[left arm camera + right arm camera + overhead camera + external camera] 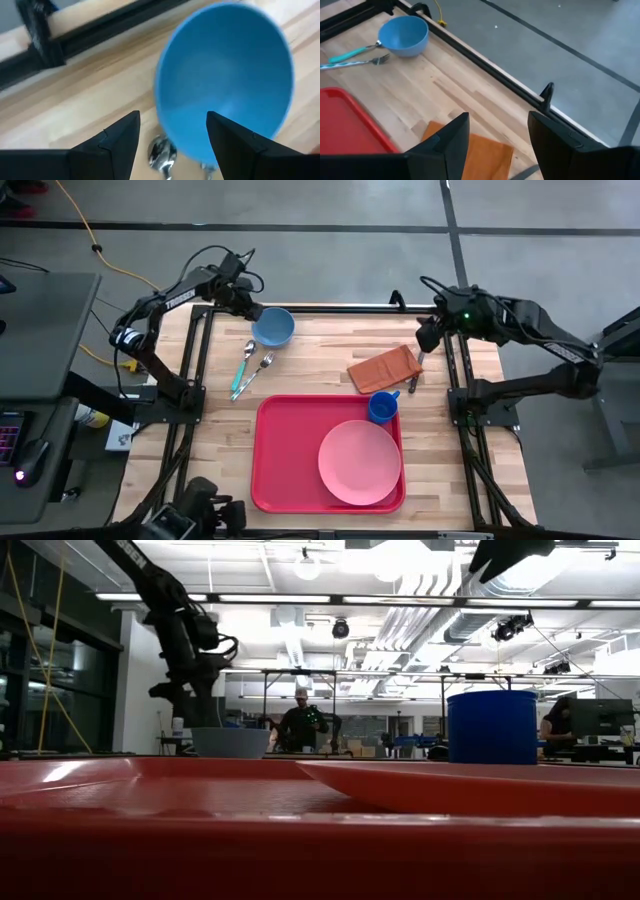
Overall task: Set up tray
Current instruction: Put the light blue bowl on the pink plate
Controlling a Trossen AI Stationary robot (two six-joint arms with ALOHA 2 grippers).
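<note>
Red tray [285, 460], seen at the table's near edge with plate and cup aboard; left gripper [172, 135], jaws spread above the blue bowl [273, 327], should be lowered squarely astride its rim.

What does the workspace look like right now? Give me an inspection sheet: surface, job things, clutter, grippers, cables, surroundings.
Surface: wooden table, bare between the items.
Job's things: red tray at the near edge; pink plate and blue cup sit on it. Blue bowl, spoon, fork and orange napkin are off the tray, on the wood.
Clutter: nothing seen.
Grippers: left gripper open, at the bowl's rim, holding nothing; right gripper open, above the table's far right edge beside the napkin, holding nothing.
Cables: yellow cable across the floor, left of the table.
Surroundings: a person stands far behind the table in the low view.
</note>
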